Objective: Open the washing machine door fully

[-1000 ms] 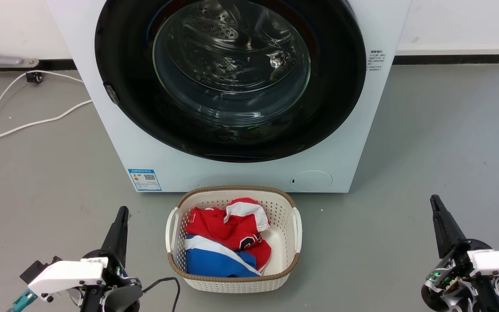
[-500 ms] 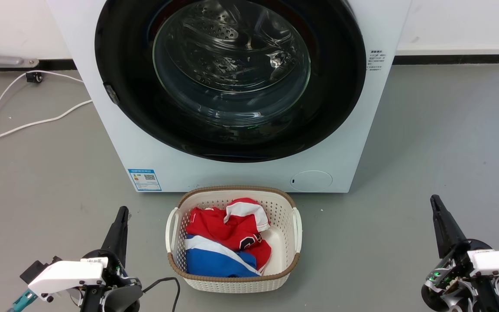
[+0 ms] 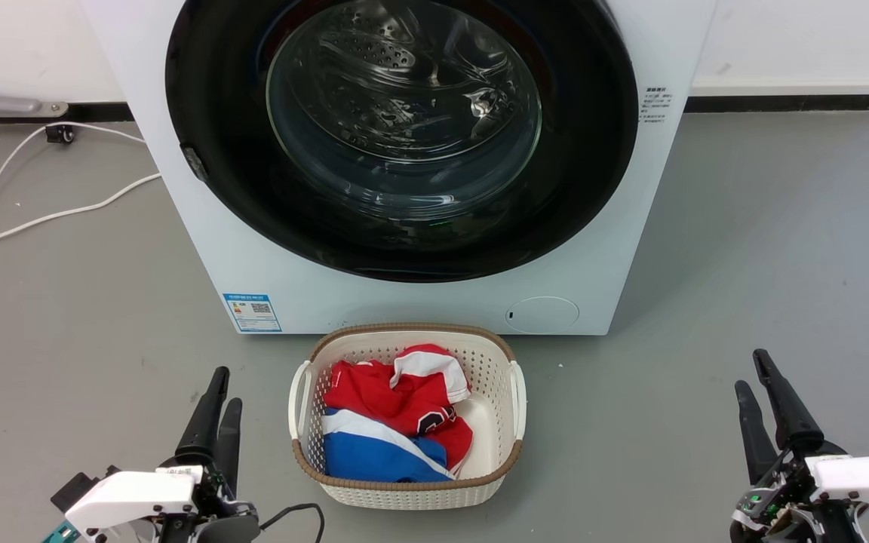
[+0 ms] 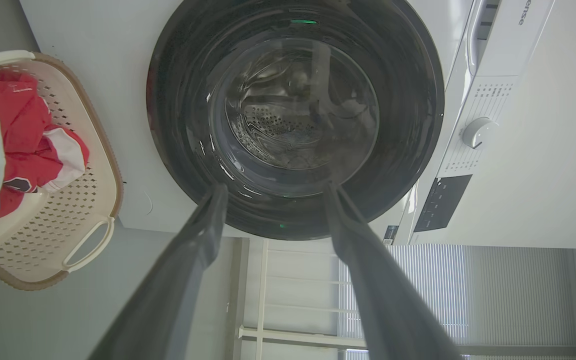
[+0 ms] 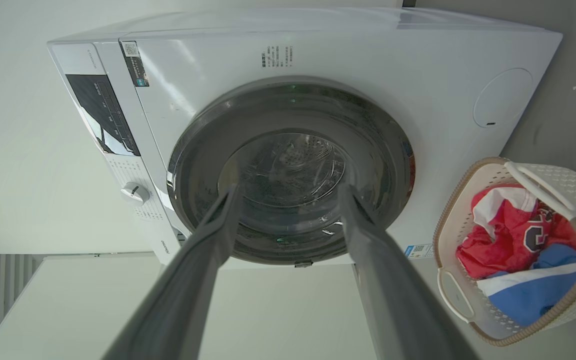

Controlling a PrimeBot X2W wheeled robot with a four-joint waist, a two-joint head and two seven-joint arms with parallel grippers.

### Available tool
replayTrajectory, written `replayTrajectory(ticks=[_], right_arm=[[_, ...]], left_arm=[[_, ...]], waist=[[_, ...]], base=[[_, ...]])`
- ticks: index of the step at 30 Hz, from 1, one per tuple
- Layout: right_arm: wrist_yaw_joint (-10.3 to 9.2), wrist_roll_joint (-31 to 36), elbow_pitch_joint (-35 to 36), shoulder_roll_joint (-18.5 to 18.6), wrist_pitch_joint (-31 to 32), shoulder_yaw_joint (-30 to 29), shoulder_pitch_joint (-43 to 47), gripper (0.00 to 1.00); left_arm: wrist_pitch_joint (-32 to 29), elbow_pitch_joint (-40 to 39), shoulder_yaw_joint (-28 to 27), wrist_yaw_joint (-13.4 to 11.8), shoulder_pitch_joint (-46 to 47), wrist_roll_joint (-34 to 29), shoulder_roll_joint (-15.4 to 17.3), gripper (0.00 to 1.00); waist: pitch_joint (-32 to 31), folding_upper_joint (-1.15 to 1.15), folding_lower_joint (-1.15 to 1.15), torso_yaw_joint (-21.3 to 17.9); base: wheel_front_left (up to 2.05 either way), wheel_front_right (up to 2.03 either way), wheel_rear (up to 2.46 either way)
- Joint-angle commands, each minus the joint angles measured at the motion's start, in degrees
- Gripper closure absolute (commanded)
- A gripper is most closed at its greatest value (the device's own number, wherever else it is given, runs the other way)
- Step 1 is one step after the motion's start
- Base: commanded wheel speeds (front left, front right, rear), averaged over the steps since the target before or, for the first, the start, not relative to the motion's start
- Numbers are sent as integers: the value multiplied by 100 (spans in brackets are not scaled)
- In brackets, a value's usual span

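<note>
Head view: the left gripper [image 3: 226, 388] and the right gripper [image 3: 750, 369] each have their two fingers spread apart. The washing machine door [image 3: 402, 128] is ahead of both, well apart from them, closed flat on the white machine [image 3: 276, 264]. Between the grippers stands a basket [image 3: 516, 392] of red and blue clothes [image 3: 397, 411], just before the machine; a white cable [image 3: 42, 219] lies ahead-left of the left gripper.

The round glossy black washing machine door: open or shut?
Shut. The glossy black door sits flush against the white machine front, no gap showing around its rim.
</note>
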State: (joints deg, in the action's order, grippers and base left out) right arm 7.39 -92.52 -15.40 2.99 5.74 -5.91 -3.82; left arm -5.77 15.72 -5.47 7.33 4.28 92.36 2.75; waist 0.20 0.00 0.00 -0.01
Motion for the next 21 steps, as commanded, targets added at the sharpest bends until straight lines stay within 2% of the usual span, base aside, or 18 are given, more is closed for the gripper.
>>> replayTrajectory(ticks=[1, 9, 21], right_arm=[[1, 69, 153, 10, -68, 45, -91, 0], [2, 328, 285, 64, -310, 214, -44, 0], [4, 1615, 492, 116, -612, 317, -26, 0]], left_arm=[[72, -139, 90, 5, 120, -8, 12, 0], [314, -267, 378, 7, 146, -261, 55, 0], [613, -534, 629, 9, 179, -1646, 87, 0]], waist=[[2, 0, 0, 0], [7, 0, 0, 3], [9, 0, 0, 10]], base=[[0, 0, 0], [0, 0, 0], [0, 0, 0]])
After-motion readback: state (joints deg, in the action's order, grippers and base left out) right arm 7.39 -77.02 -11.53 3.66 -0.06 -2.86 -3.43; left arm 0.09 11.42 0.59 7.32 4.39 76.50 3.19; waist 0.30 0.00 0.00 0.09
